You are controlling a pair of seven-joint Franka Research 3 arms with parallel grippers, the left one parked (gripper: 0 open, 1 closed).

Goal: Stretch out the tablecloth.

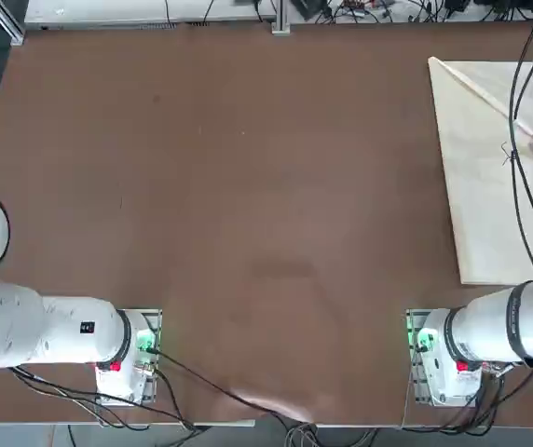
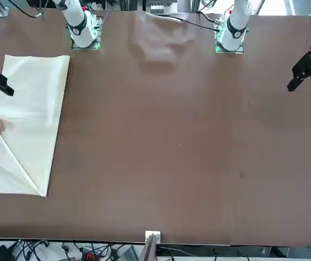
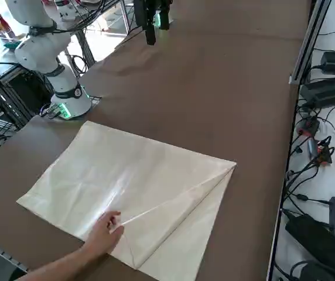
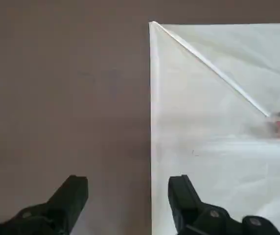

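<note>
cloth (image 3: 133, 184) sits on the brown surface (image 1: 248, 186) at my right side, in front of the right arm's base, running off the edge of the top and front views. it's a thin cream sheet, plain, lying mostly flat, with one layer folded over so a diagonal crease runs from its far inner corner toward the outer edge. a person's hand (image 3: 104, 232) presses on it at the end of that crease; only fingertips show in the top view and the wrist view. from the wrist camera i see my end effector (image 4: 128, 196) spread wide and holding nothing, hovering above the cloth's inner edge, one finger over bare surface and the other over fabric. black cables hang across the cloth in the top view and hide part of it. the side view shows chargers, cables and small tools on a white bench past the surface's far edge. the rest of the surface is bare, matte brown.
</note>
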